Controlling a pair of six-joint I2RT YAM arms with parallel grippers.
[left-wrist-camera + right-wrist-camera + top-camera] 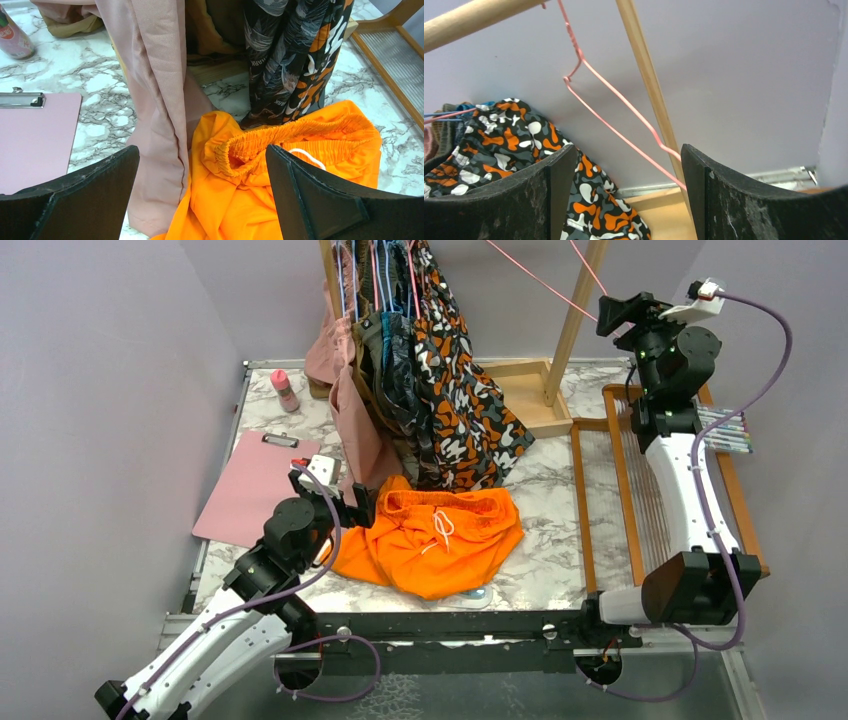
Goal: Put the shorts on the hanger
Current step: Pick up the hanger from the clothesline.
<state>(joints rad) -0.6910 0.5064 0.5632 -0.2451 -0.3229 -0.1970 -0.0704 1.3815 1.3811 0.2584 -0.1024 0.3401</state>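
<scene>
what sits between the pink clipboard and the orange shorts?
Left wrist view: a strip of marble table, then the hanging dusty pink garment, right beside the shorts.

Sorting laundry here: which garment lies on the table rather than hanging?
The plain orange shorts; the dusty pink garment and the blotch-patterned one hang behind them.

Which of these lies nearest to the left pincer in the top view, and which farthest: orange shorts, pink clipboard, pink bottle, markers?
1. Orange shorts, just right of the left pincer, at its open tips.
2. Pink clipboard, a little to its left.
3. Pink bottle, at the far left corner.
4. Markers, at the far right side.
</scene>
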